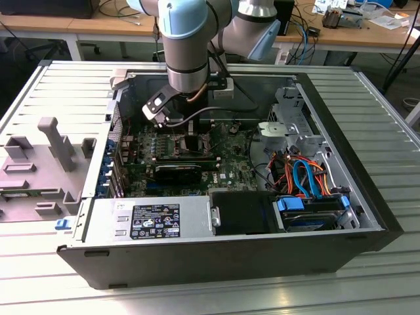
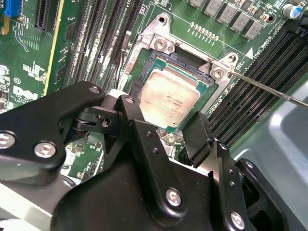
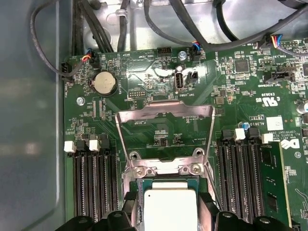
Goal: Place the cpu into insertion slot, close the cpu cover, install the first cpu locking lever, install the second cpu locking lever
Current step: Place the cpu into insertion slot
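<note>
An open computer case (image 1: 197, 262) lies on its side on a grey slatted metal table (image 1: 374, 92). A grey plastic fixture (image 1: 52, 157) sits on the table at the exterior view's left. Behind the table, wooden desks (image 1: 65, 26) carry loose cables and small parts, and the floor beyond is grey. The arm (image 1: 190, 39) reaches straight down into the case over the green motherboard (image 1: 233, 154). A silver power supply (image 1: 151, 220) fills the near wall of the case, and orange and blue cables (image 1: 305, 174) coil at the exterior view's right. In both wrist views the cpu (image 2: 169, 98) lies flat in the insertion slot (image 2: 171, 61), its dull metal top facing up. The gripper (image 2: 165, 113) is directly over it with a black jaw at each of two opposite edges. I cannot tell whether the jaws clamp the chip or stand free of it. In the first wrist view the cpu cover (image 3: 163, 110) is swung open away from the slot, and bare board shows through its window. Black memory slots (image 3: 94, 183) run on both sides of the slot, and a coin battery (image 3: 103, 83) sits near the board's edge. A thin lever rod (image 2: 269, 90) angles out from the slot's corner in the second wrist view.
</note>
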